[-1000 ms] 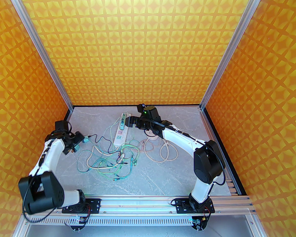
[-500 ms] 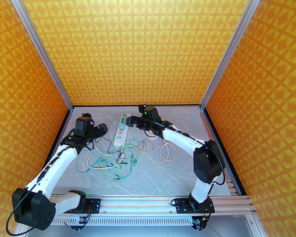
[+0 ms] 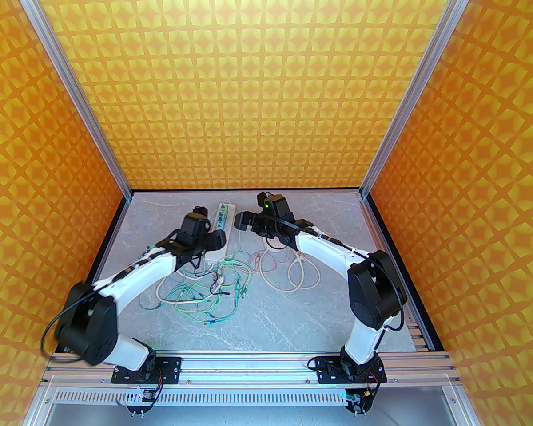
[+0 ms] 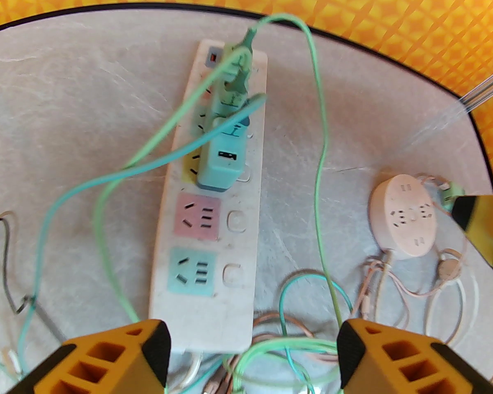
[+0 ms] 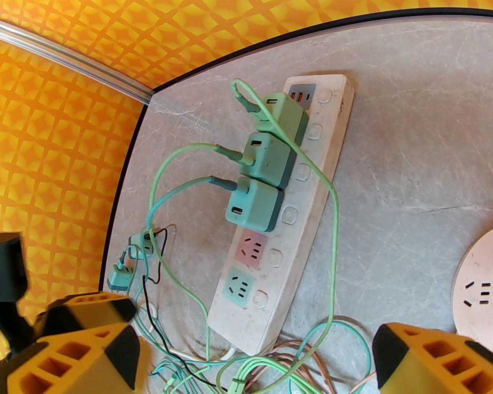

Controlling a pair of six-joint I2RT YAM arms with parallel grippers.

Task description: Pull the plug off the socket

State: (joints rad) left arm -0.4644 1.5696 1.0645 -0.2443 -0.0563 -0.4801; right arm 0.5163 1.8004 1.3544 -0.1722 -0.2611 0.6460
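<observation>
I am on the approach step. My left hand (image 4: 252,345), fingers parted and empty, hovers over the near end of the white power strip (image 4: 201,318). The nearest teal plug (image 4: 222,160) sits seated at twelve o'clock. Next, I judge, I must advance and close on it. My right hand (image 5: 254,347) gapes wide, empty. The grey marbled table (image 4: 65,117) carries tangled cables (image 3: 191,293), and orange patterned walls (image 3: 248,82) surround it.

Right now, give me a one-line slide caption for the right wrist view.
Open right hand facing a white power strip holding three green plugs, two sockets free, cables tangled at its near end.
</observation>
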